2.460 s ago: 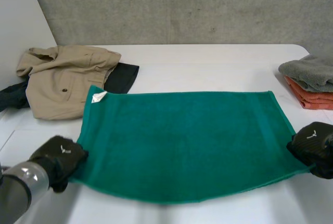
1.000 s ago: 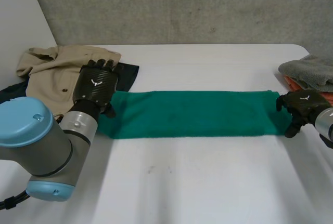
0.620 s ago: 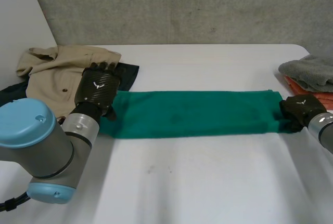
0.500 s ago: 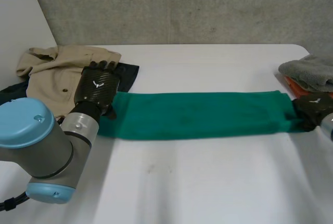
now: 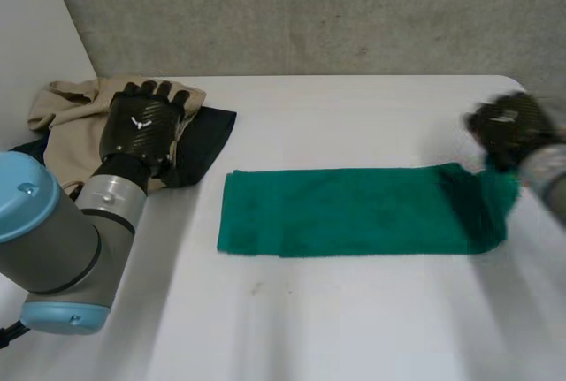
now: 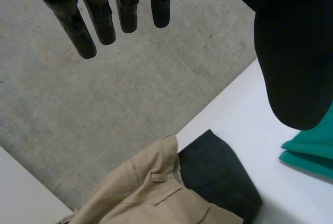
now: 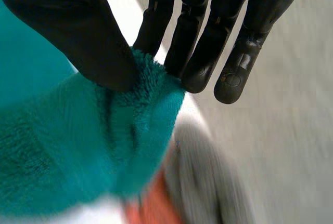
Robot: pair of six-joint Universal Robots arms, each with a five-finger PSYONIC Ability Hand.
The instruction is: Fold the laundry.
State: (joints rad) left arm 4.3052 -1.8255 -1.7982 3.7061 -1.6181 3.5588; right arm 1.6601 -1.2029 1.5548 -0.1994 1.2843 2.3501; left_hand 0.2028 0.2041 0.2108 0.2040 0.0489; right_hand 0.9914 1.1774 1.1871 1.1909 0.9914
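A green towel (image 5: pixel 354 210), folded into a long strip, lies across the middle of the white table. My right hand (image 5: pixel 506 130) is raised above the strip's right end and has that end lifted off the table. In the right wrist view its thumb (image 7: pixel 73 31) and straight fingers (image 7: pixel 200 52) pinch the fluffy green edge (image 7: pixel 125 125). My left hand (image 5: pixel 141 126) hovers open over the heap of clothes at the back left, apart from the towel. Its fingers (image 6: pixel 104 18) are straight, and the towel's left corner (image 6: pixel 312 151) lies beyond the thumb.
Beige trousers (image 5: pixel 75 102) and a dark garment (image 5: pixel 208 133) are heaped at the table's back left, also seen under my left hand (image 6: pixel 151 198). A blurred grey and orange stack (image 7: pixel 177 193) lies below my right hand. Bare table (image 5: pixel 354 328) stretches in front of the towel.
My right hand has shut on the towel's right end and lifted it, dragging the strip to the right. My left hand has left the towel's left end and moved back over the clothes heap.
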